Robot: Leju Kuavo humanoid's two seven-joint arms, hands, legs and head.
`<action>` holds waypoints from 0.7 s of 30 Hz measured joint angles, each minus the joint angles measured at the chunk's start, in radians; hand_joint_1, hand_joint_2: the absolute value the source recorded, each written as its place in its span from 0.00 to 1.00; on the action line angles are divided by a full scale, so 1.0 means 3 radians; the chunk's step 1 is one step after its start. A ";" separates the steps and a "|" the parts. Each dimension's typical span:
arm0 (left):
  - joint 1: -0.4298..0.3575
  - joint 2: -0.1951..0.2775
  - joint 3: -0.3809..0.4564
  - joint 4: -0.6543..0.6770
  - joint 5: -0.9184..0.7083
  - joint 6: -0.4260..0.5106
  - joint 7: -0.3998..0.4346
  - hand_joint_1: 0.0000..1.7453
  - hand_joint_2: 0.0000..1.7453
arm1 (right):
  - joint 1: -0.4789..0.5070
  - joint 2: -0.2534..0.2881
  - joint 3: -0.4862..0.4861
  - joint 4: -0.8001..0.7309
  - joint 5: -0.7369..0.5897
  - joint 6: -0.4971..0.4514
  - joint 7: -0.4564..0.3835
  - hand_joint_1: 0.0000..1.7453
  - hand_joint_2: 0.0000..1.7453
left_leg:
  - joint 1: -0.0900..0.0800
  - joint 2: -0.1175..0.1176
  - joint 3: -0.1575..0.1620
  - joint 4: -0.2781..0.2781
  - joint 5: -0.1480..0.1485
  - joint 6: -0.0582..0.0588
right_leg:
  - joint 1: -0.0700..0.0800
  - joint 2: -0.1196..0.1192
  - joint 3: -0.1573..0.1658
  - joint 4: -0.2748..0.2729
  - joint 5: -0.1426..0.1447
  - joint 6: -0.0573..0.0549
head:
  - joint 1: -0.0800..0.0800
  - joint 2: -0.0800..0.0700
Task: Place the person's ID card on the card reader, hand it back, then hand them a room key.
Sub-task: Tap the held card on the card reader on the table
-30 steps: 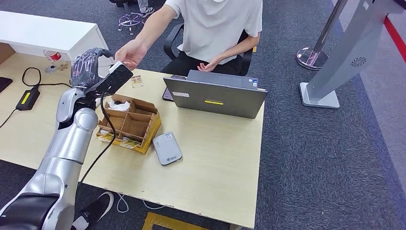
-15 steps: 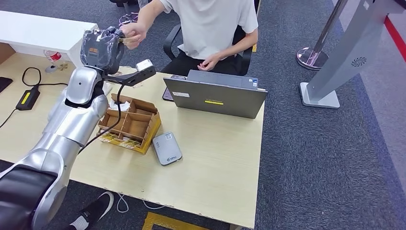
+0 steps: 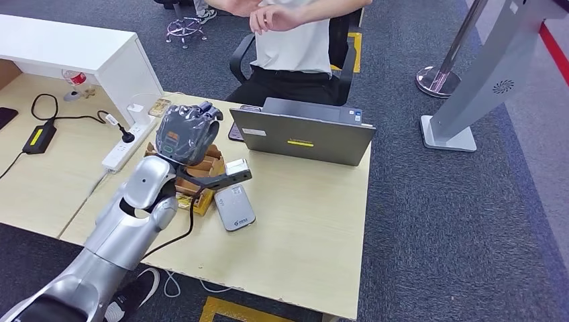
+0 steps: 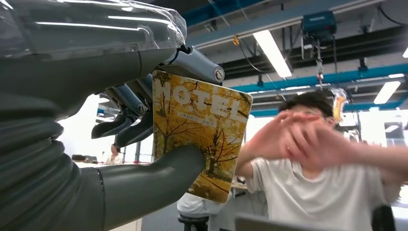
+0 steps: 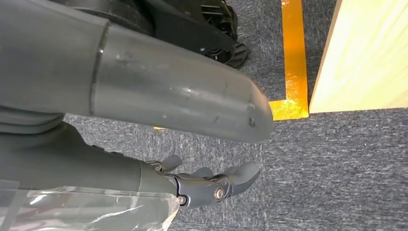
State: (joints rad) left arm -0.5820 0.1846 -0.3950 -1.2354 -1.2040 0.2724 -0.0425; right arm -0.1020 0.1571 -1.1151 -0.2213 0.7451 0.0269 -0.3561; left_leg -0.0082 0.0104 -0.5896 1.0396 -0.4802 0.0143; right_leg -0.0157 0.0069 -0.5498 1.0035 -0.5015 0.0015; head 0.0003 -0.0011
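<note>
The left hand (image 3: 186, 131) is hovering above the cardboard divider box (image 3: 201, 176) on the wooden desk (image 3: 302, 228), raised with its back toward the head camera. In the left wrist view, that left hand (image 4: 144, 125) is pinching a room key card (image 4: 199, 134) between the thick grey thumb and the darker fingers (image 4: 126, 120); the card is printed with yellow autumn trees and the word "HOTEL", and it is standing upright and facing the wrist camera.

The card reader (image 3: 234, 207), a flat grey pad, is lying on the desk at about 5 o'clock from the left hand, just beside the box. A grey laptop (image 3: 302, 134) is sitting at 3 o'clock from the hand, its lid facing the robot.

The person (image 3: 295, 40) in a white shirt is sitting on a chair at 1 o'clock from the hand, holding both hands (image 3: 268, 15) together in front of the chest, well apart from the key card.

The right hand (image 5: 207, 185) is hanging beside the desk edge over grey carpet (image 5: 337, 163), fingers loosely apart and holding nothing.

A white power strip (image 3: 127, 144) is lying at 9 o'clock from the left hand.
</note>
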 joint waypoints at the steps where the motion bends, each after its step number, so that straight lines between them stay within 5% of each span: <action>1: 0.0045 0.0000 -0.0030 -0.0061 -0.0016 -0.0061 0.0022 1.00 1.00 | 0.0008 0.0000 -0.0002 0.0000 -0.0007 0.0000 -0.0006 0.00 0.00 | 0.0000 0.0000 0.0000 0.0000 0.0000 0.0000 | 0.0000 0.0000 0.0000 0.0000 0.0000 0.0000 | 0.0000 0.0000; 11: 0.0136 -0.0030 -0.0354 -0.0172 -0.0356 -0.0689 0.0502 1.00 1.00 | 0.0056 -0.0006 -0.0038 -0.0001 -0.0041 -0.0056 -0.0012 0.00 0.00 | 0.0000 -0.0001 0.0001 0.0000 0.0002 -0.0001 | 0.0000 -0.0001 0.0000 0.0000 0.0001 0.0000 | -0.0001 0.0000; 21: 0.0086 -0.0251 -0.0473 0.0229 -0.0423 -0.0766 0.0651 1.00 1.00 | 0.0057 -0.0006 -0.0056 -0.0001 -0.0016 -0.0074 0.0030 0.00 0.00 | 0.0000 0.0000 0.0000 0.0001 0.0002 -0.0001 | 0.0000 -0.0001 -0.0001 0.0000 0.0001 0.0000 | 0.0000 0.0000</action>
State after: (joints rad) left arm -0.5562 0.1094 -0.5367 -1.1667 -1.3310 0.0425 0.1529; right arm -0.0850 0.1553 -1.1319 -0.2215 0.7403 0.0046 -0.3471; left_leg -0.0083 0.0103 -0.5895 1.0398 -0.4798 0.0141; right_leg -0.0157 0.0067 -0.5500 1.0035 -0.5011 0.0016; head 0.0002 -0.0011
